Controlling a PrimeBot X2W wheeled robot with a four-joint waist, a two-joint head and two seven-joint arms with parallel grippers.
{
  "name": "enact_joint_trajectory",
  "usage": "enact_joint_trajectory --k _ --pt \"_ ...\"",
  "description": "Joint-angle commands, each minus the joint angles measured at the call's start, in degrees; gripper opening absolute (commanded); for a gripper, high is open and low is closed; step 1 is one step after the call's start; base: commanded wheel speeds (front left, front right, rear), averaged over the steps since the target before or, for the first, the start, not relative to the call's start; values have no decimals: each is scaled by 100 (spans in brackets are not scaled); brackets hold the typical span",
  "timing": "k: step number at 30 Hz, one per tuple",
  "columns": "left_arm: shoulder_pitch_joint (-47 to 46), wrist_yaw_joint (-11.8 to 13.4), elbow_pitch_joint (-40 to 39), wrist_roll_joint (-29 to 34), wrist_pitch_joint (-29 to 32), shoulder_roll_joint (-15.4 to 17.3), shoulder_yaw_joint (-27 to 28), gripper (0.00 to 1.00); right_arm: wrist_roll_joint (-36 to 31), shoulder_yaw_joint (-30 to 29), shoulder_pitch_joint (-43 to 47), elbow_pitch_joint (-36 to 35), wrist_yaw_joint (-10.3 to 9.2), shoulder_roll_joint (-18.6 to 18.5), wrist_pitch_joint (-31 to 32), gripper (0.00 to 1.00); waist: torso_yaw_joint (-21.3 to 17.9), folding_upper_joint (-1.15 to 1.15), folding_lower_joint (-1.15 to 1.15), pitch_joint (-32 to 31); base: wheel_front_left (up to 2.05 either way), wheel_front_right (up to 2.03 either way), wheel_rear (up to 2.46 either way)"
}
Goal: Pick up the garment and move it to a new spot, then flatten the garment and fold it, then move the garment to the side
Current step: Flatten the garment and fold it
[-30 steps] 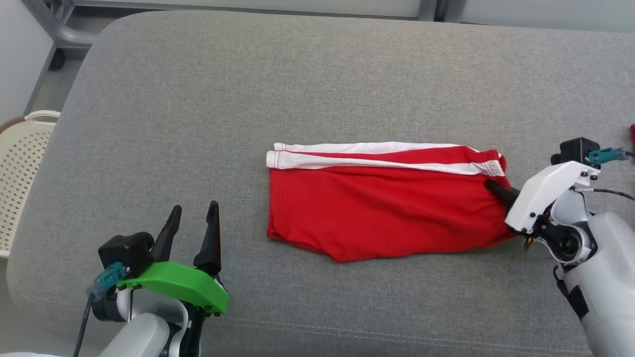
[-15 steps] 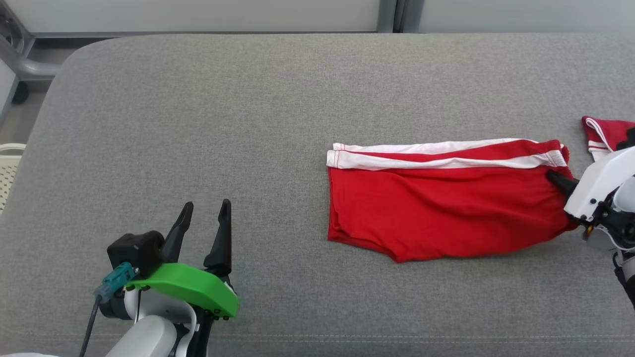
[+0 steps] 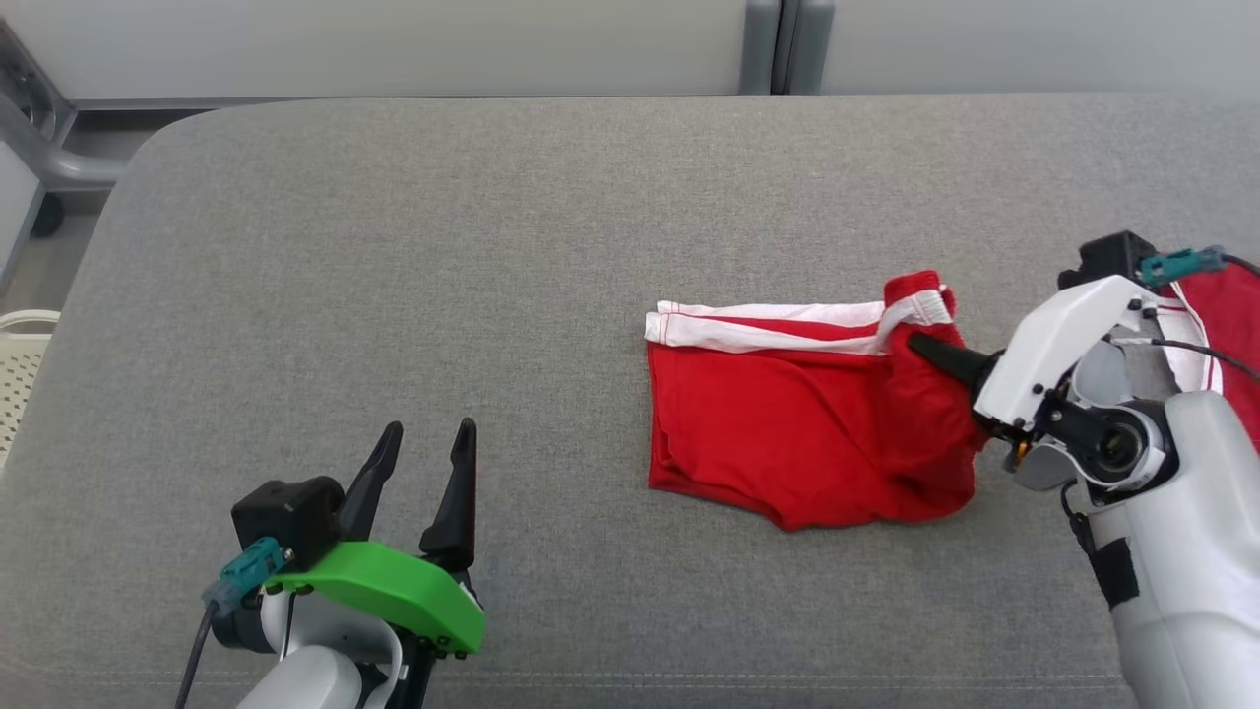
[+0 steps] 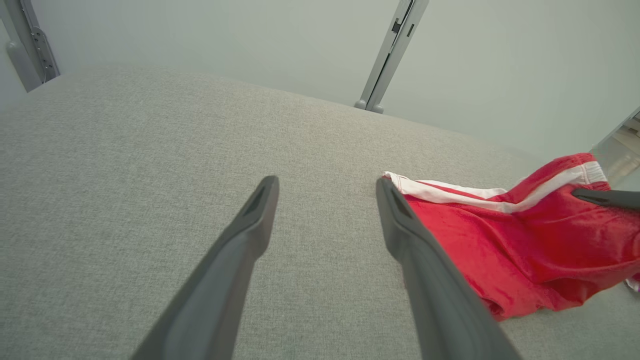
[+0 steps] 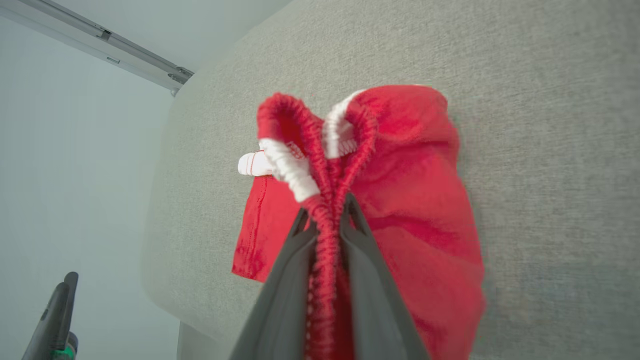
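Red shorts with white side stripes point(image 3: 787, 443) lie right of centre on the grey cushion point(image 3: 443, 295). My right gripper point(image 3: 920, 347) is shut on their elastic waistband point(image 5: 325, 200), lifting that end off the cushion and over toward the hem end. The hem end point(image 3: 669, 330) still rests flat. From the left wrist view the shorts point(image 4: 500, 240) lie to the right, with the right gripper's dark finger point(image 4: 605, 197) on the raised end. My left gripper point(image 3: 425, 468) stands open at the lower left, well apart from the shorts, with nothing between its fingers point(image 4: 250, 220).
A second red and white garment point(image 3: 1216, 315) lies at the right edge behind my right arm. A pale perforated basket point(image 3: 15, 374) stands off the cushion's left end. A grey frame post point(image 3: 773, 44) rises behind the cushion.
The right gripper has lifted the waistband end and carried it leftward over the shorts, bunching them shorter. The head camera has also shifted. The left gripper stays open in place.
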Motion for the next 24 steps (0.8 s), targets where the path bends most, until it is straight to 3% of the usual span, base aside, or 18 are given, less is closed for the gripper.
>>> enact_joint_trajectory --k 1,8,12,17,24 --pt "80 -12 -31 16 -20 17 -1 100 -61 -50 -84 -31 1 137 98 0 54 0 0 -36 0 0 0" --pt "81 -84 -18 -19 -56 -66 -70 100 -625 -337 -411 259 1 720 314 0 300 0 0 -83 0 0 0" --pt "25 -137 54 -24 -78 -156 -128 100 -889 -409 -607 560 1 795 283 0 505 0 0 -81 0 0 0" --pt "-54 -217 160 -42 -117 -267 -181 100 -567 -205 -841 1151 1 805 100 0 749 0 0 -72 0 0 0" --pt "-186 -308 306 0 -160 -427 -287 100 -743 140 -1243 2102 1 802 -409 0 1016 0 0 -13 0 0 0"
